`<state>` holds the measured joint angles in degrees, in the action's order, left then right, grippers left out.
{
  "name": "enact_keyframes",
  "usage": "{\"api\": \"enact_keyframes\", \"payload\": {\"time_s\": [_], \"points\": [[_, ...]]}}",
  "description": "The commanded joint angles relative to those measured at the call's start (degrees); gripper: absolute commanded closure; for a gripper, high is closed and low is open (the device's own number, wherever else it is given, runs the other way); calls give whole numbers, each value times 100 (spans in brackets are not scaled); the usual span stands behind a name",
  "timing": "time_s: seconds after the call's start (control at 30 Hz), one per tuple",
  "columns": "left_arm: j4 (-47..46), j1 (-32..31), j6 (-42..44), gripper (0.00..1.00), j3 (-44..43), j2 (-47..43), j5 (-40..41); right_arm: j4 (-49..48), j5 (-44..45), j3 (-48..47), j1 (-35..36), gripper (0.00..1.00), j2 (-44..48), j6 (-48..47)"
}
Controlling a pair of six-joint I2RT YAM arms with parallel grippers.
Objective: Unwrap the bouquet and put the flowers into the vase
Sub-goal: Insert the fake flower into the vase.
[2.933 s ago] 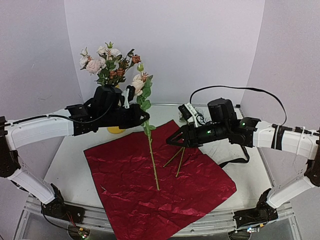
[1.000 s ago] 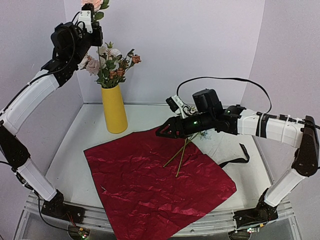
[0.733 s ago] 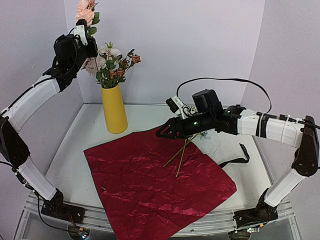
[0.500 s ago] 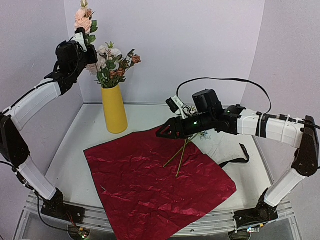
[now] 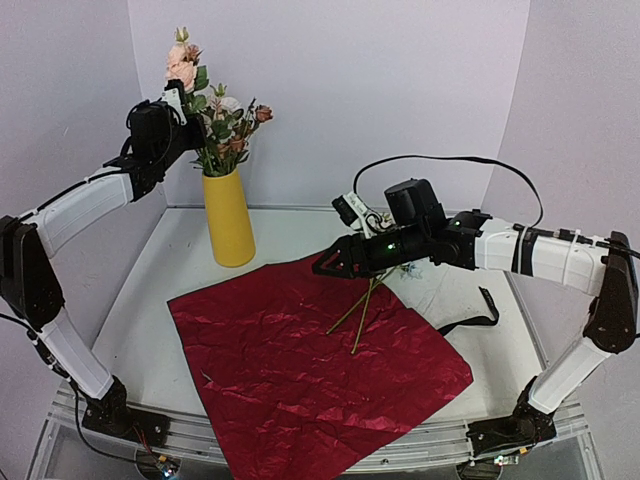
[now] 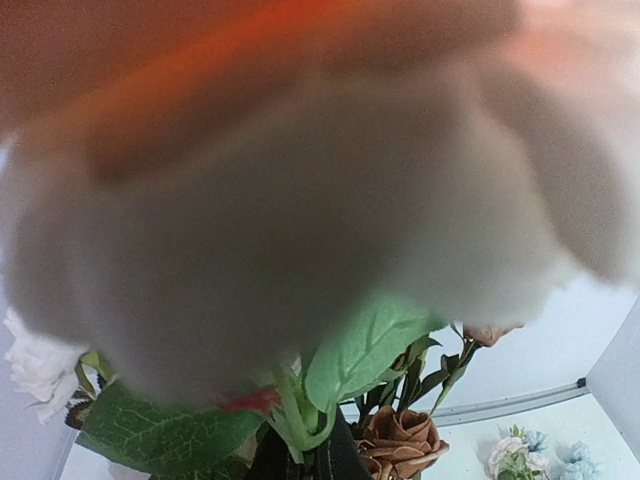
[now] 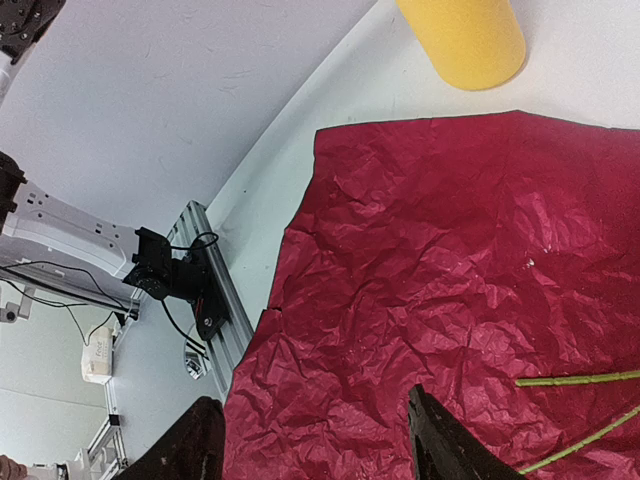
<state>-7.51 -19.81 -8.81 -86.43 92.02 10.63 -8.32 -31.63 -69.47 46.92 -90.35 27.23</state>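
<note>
The yellow vase stands at the back left and holds several flowers. Just left of those blooms, my left gripper is shut on the stem of a pink-bloomed flower, whose stem runs down among them. In the left wrist view a blurred bloom fills most of the frame. Below it are a green leaf, a rust rose and my dark gripper on the stem. My right gripper hangs open over the flat red wrapping paper, where two stems lie.
The right wrist view shows the fingers over the red paper, the vase base and the stems. A black ribbon lies right of the paper. Small white and blue blooms lie on the table. Walls enclose three sides.
My left arm has come down from high above with the pink flower, and the flower's stem now reaches into the bunch in the vase. The right arm has not moved.
</note>
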Motion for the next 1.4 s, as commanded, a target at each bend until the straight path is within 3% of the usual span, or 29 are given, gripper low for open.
{"api": "enact_keyframes", "payload": {"time_s": [0.0, 0.17, 0.33, 0.43, 1.1, 1.27, 1.37], "points": [[73, 12, -259, 97, 127, 132, -355, 23, 28, 58, 3, 37, 126, -3], [459, 14, -122, 88, 57, 330, -425, 14, 58, 126, 5, 37, 187, 28], [1080, 12, -18, 57, -210, 448, -525, 14, 78, 191, 7, 37, 239, 66], [1237, 12, -35, 49, -215, 342, -566, 14, 81, 197, 7, 37, 256, 91], [1270, 11, -148, 31, 157, -788, -517, 18, 3, 207, 6, 37, 281, 116], [1224, 12, -62, 41, -34, -634, -496, 23, 0, 121, 9, 37, 239, 116], [1189, 12, 5, 41, -202, -511, -485, 23, -3, 100, 4, 37, 214, 116]]}}
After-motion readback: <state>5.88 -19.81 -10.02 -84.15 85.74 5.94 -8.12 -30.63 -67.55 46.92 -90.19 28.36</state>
